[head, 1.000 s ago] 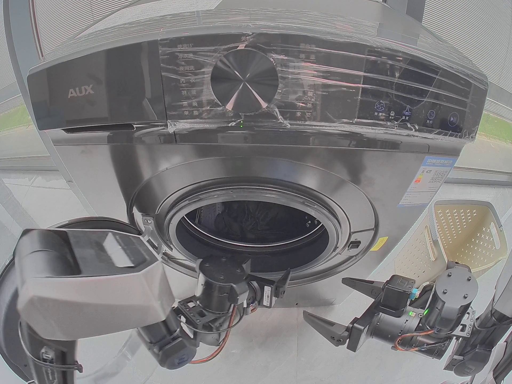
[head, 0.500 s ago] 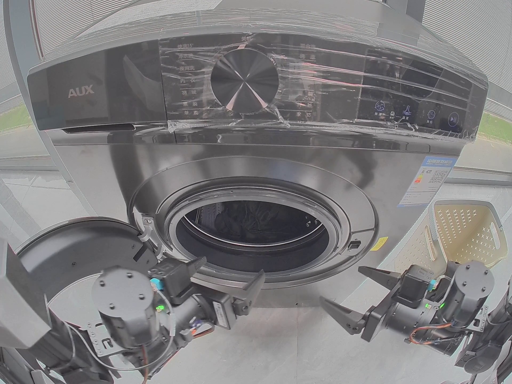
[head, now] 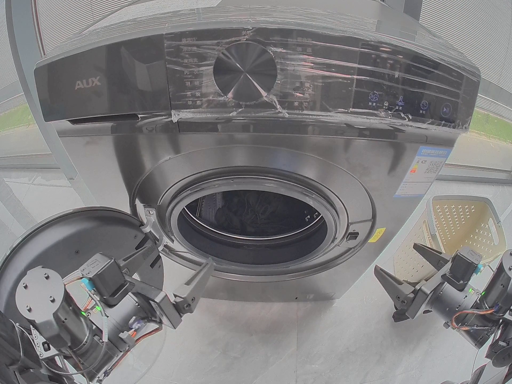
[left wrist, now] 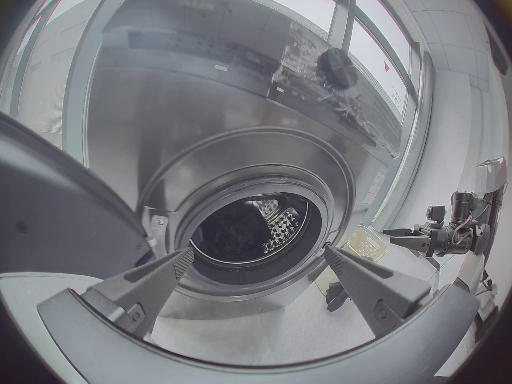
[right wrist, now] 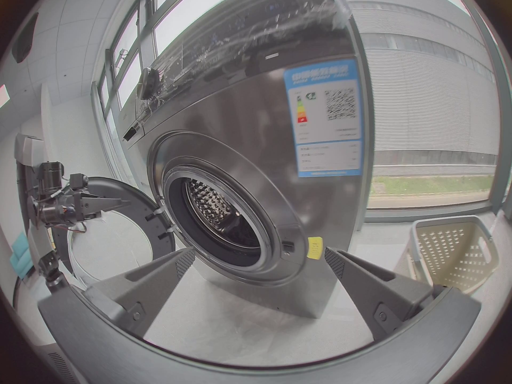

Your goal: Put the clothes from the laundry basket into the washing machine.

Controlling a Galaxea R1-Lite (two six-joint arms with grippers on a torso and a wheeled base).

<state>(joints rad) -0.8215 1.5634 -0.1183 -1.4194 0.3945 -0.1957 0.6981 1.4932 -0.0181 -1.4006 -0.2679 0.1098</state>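
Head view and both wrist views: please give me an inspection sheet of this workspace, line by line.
Surface: pale tiled floor.
Job's things: washing machine with its door swung open on the robot's left; dark clothes in the drum; laundry basket on the floor at the machine's right, a dark garment hanging over its edge.
Clutter: nothing seen.
Grippers: left gripper open and empty, by the door; right gripper open and empty, beside the basket.
Cables: orange wires looped close at the right wrist, not snagged.
Surroundings: window wall behind the machine.
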